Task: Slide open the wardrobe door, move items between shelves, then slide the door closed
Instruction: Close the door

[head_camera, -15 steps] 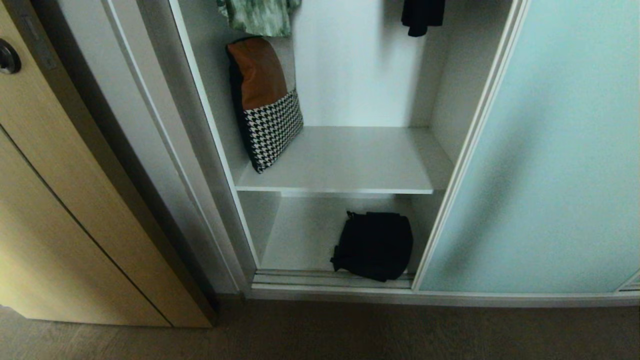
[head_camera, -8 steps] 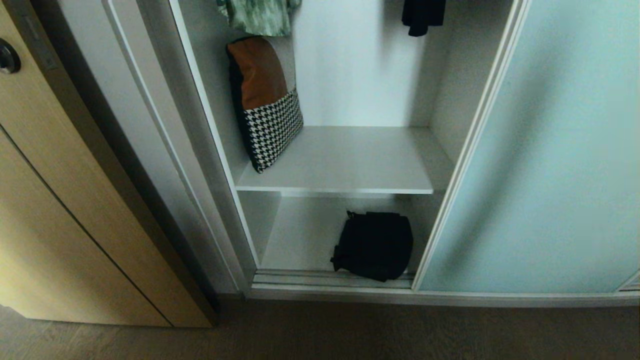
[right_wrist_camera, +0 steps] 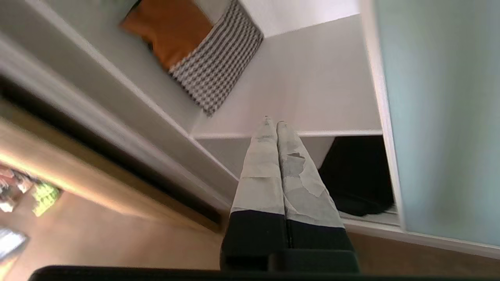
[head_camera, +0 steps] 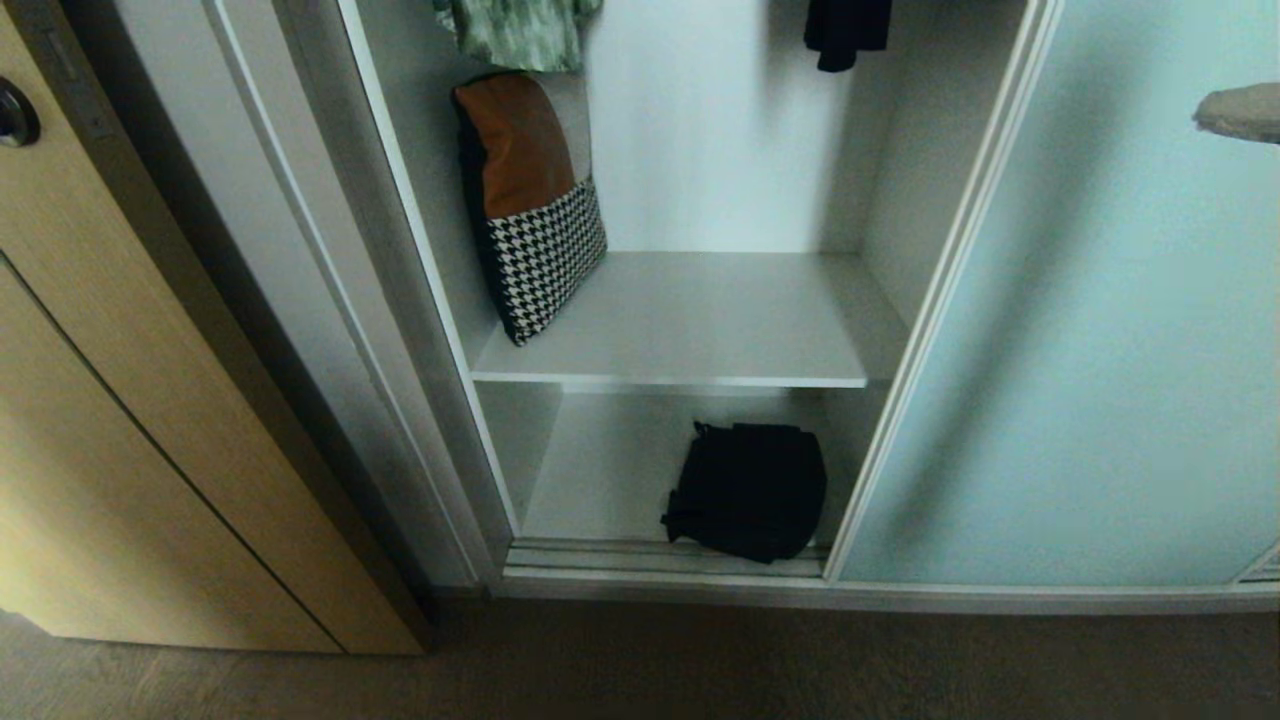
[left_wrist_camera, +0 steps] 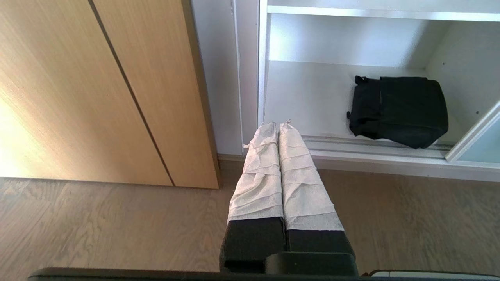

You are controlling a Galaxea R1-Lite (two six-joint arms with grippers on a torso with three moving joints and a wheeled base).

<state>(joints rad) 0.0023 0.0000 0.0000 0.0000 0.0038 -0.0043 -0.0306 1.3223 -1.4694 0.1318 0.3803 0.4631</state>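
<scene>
The sliding wardrobe door stands slid to the right, leaving the wardrobe's left half uncovered. A black fabric bag lies on the bottom shelf, its front edge over the floor track, close to the door's frame. The upper shelf is bare on its right part. My right gripper is shut and empty, raised in front of the door; its tip shows at the head view's right edge. My left gripper is shut and empty, low over the floor before the wardrobe's left post.
A brown-and-houndstooth cushion leans against the left wall on the upper shelf. A green garment and a dark garment hang above. A wood-grain door stands on the left. The door track runs along the wardrobe's base.
The tip of my right gripper has come down into the head view at the right edge, in front of the sliding door. The bag, cushion and door have not moved.
</scene>
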